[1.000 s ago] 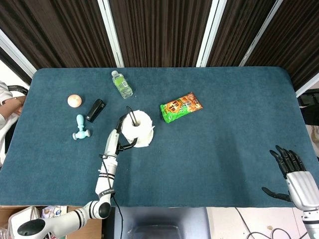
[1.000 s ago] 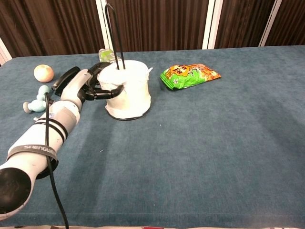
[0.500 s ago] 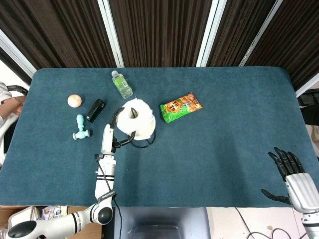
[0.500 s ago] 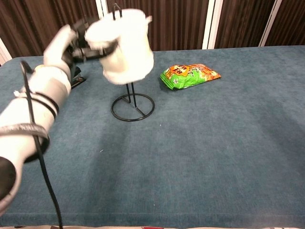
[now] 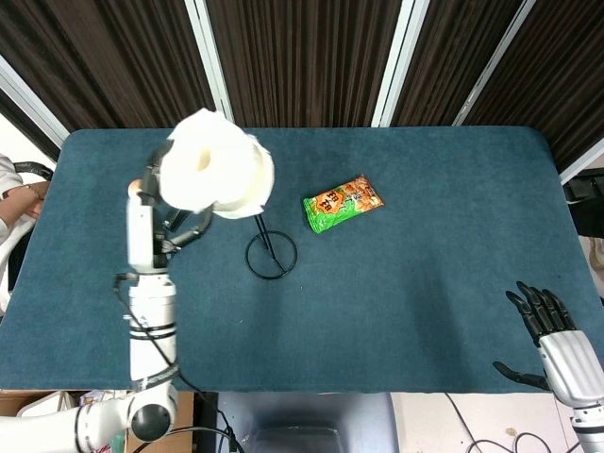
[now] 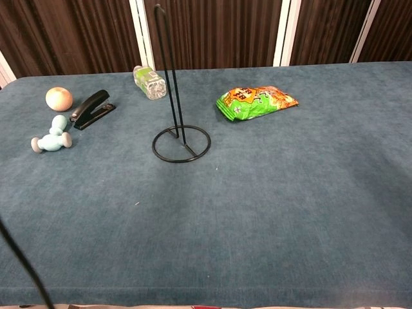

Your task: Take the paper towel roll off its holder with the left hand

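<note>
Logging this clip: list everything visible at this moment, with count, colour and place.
paper towel roll: one, white, lifted clear of its stand
holder: one, black wire, bare, mid-table
snack bag: one, green and orange, right of holder
bottle: one, clear, green label, lying at back
stapler: one, black, left
ball: one, peach, far left
toy: one, light blue, front of stapler
left hand: holds the roll
right hand: fingers spread, near right edge

I see a white paper towel roll [image 5: 215, 175], black wire holder [image 6: 180, 143], teal worktop [image 6: 290, 193], green-and-orange snack bag [image 6: 256, 102], black stapler [image 6: 92, 109], and what looks like a peach-coloured ball [image 6: 58, 98].
</note>
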`<control>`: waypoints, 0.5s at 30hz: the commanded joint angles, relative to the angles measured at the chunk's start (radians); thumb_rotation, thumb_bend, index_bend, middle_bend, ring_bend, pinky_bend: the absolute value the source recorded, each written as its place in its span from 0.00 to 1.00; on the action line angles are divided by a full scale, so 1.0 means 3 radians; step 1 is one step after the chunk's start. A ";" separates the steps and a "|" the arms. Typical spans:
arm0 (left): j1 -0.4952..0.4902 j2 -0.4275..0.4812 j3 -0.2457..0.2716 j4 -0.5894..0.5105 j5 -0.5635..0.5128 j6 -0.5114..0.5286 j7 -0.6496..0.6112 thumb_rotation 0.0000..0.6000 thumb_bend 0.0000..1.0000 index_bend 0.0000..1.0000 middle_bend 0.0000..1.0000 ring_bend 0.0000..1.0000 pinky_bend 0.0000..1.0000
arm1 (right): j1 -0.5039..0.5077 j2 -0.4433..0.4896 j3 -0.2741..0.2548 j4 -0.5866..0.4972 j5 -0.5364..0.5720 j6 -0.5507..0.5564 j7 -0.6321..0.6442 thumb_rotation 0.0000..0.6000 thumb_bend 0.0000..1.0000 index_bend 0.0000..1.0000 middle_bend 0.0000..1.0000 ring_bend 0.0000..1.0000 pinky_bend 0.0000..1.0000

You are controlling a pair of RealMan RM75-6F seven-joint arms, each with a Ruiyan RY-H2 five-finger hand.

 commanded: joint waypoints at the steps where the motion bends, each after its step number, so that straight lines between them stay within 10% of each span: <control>1: 0.0327 0.0330 0.0119 0.0043 -0.0036 0.0046 -0.0149 1.00 0.72 0.81 0.81 0.86 0.95 | 0.0002 -0.0010 -0.0004 -0.0007 -0.0016 0.0001 -0.0030 1.00 0.10 0.00 0.00 0.00 0.00; 6: 0.0514 0.0447 0.0345 0.0259 0.0052 0.0005 -0.0433 1.00 0.71 0.81 0.81 0.86 0.94 | 0.0007 -0.0022 -0.0009 -0.0018 -0.0027 -0.0012 -0.0065 1.00 0.10 0.00 0.00 0.00 0.00; 8: 0.0726 0.0403 0.0782 0.0826 0.0084 -0.0127 -0.0847 1.00 0.70 0.81 0.81 0.86 0.86 | 0.0031 -0.0057 -0.0019 -0.0039 -0.0045 -0.0072 -0.0173 1.00 0.10 0.00 0.00 0.00 0.00; 15: 0.0874 -0.0116 0.1464 0.1973 0.0543 -0.0060 -0.1564 1.00 0.68 0.81 0.81 0.80 0.66 | 0.0045 -0.0087 -0.0020 -0.0083 -0.0026 -0.0126 -0.0295 1.00 0.10 0.00 0.00 0.00 0.00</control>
